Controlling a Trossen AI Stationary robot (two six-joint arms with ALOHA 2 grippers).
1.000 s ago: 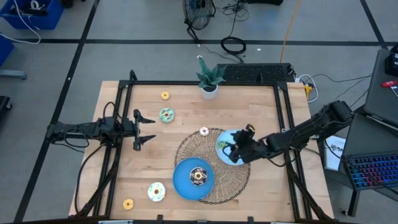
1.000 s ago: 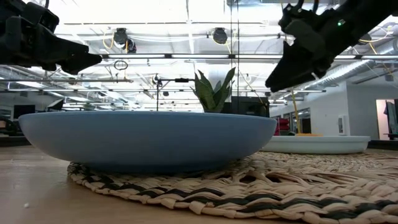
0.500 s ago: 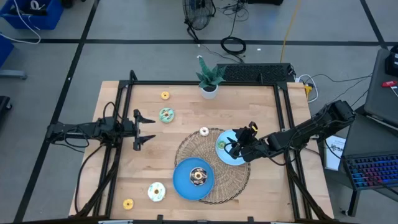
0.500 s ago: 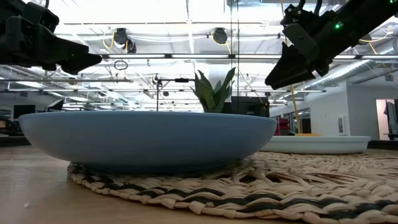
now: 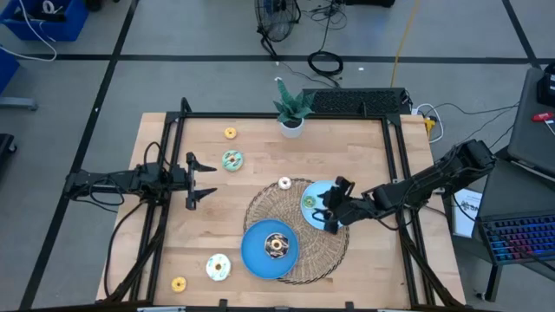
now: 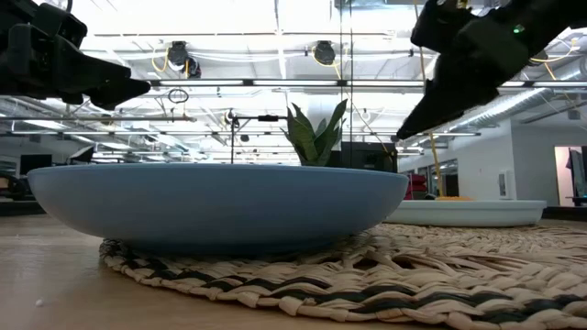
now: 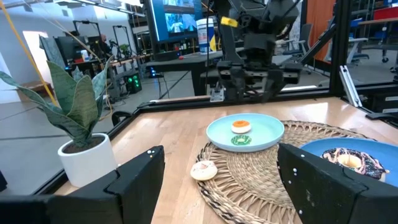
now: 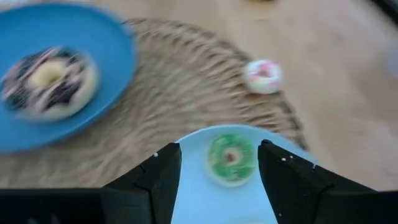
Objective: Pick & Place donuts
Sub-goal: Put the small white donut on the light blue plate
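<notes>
Near the bench (image 5: 364, 269) front, a chocolate donut (image 5: 276, 245) sits on the dark blue plate (image 5: 254, 257). At two o'clock from it, the right end effector (image 5: 329, 211), fingers apart and empty, hovers over the light plate (image 5: 318, 217) holding a green donut (image 8: 231, 156). Advisable: rise vertically before travelling. At nine o'clock, the left end effector (image 5: 201, 180) waits, fingers apart, the teal donut (image 5: 231, 159) beyond.

- A woven mat (image 5: 295, 227) lies on the desk (image 5: 251, 156), toward its right side.
- Two plates rest on the mat: the larger plate (image 5: 257, 256) at the mat's near-left edge, the smaller plate (image 5: 314, 217) on its right.
- One donut (image 5: 276, 245) sits on the larger plate.
- Two donuts lie on the smaller plate: one (image 7: 240, 140) in front, another (image 7: 240, 125) behind.
- A small donut (image 5: 284, 183) rests at the mat's far edge.
- A potted plant (image 5: 291, 111) stands at the desk's far edge.
- The right end effector (image 5: 328, 211) hangs over the smaller plate.
</notes>
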